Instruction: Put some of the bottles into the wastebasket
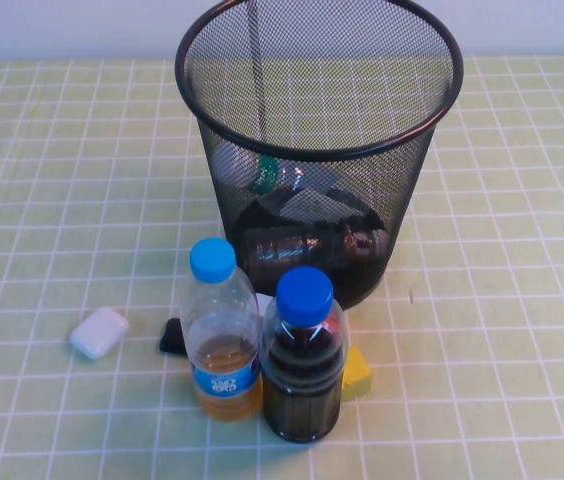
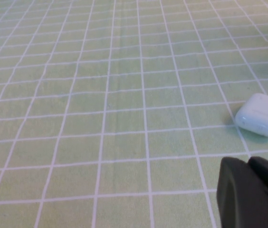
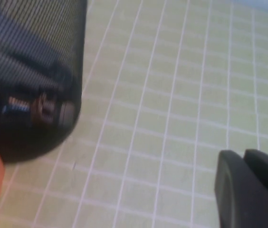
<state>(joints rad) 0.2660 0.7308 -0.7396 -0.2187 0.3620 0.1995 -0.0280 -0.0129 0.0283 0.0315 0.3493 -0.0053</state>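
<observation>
bottles (image 1: 292,195): both lying inside | wastebasket (image 1: 412,190): upright, black mesh

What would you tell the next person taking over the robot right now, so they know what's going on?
Left gripper: parked low over the table near the white case, holding nothing.
Right gripper: parked over the table beside the wastebasket, holding nothing.
Done: both clear bottles lie inside the wastebasket, the green-banded bottle on top, the brown-sleeved bottle at the bottom.
Left: probably nothing. The amber bottle and dark bottle stand upright in front of it.
</observation>
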